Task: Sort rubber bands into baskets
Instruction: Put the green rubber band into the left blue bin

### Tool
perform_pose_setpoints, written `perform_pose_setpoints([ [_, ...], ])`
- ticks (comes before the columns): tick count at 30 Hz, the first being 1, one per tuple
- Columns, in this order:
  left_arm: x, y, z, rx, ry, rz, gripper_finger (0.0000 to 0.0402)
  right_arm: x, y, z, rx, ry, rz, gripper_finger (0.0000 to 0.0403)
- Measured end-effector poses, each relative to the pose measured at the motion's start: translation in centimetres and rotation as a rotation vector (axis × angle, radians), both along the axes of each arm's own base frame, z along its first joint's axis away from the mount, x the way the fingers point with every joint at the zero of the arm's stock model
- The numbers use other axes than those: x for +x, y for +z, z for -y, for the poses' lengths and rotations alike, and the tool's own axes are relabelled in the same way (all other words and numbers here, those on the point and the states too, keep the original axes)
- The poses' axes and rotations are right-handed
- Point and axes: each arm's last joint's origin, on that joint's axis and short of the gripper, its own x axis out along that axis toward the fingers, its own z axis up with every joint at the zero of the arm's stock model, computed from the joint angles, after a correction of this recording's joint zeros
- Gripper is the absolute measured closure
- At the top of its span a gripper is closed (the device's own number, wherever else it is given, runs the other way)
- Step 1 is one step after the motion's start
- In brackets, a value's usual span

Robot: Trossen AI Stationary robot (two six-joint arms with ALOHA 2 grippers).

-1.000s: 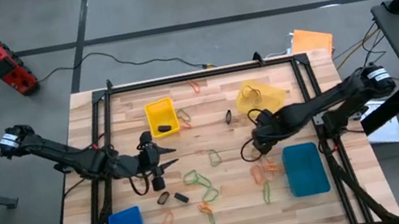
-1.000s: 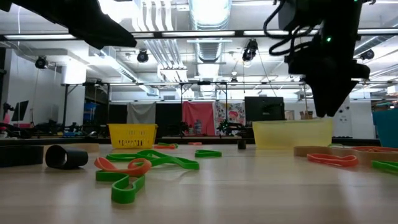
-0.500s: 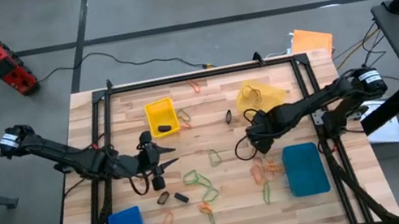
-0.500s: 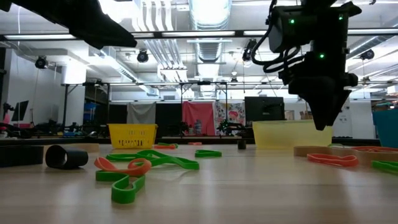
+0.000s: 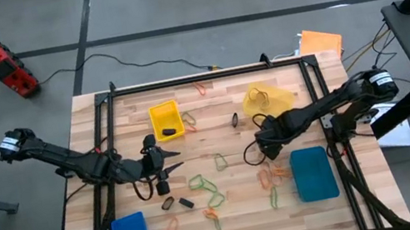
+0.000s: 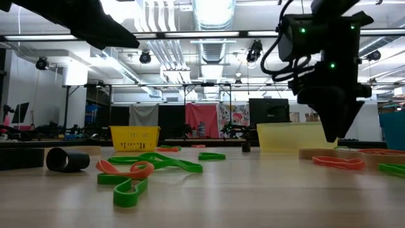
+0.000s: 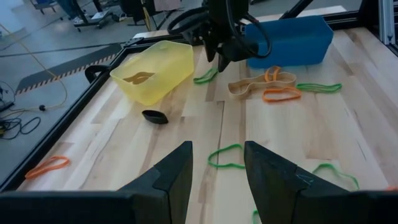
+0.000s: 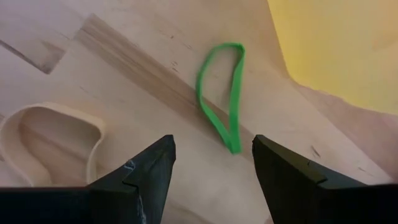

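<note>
Right claw poised over a green band
It points down, fingers spread and empty, band on the table beside the pale basket; left claw part open, empty.

Around my wooden table the floor is grey concrete with dark lines. At the upper left of the frame lies a red device. In the low view, behind the table, I see ceiling ducts, a red curtain and dark monitors.
</note>
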Motion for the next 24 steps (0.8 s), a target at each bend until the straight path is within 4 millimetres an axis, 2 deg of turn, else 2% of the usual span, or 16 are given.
perform_pose_setpoints([
  [6,0.0,0.0,0.0,0.011,-0.005,0.002,0.0272,-0.7,-1.4,0.3,-0.001,-0.012,-0.002,0.0194],
  [12,0.0,0.1,0.0,0.010,-0.005,0.005,0.0272,-1.0,-1.9,0.8,-0.028,-0.019,-0.003,0.0205],
  [24,0.0,0.1,0.0,0.010,-0.005,0.005,0.0272,-0.7,-2.5,0.9,-0.023,0.006,0.071,0.0262],
])
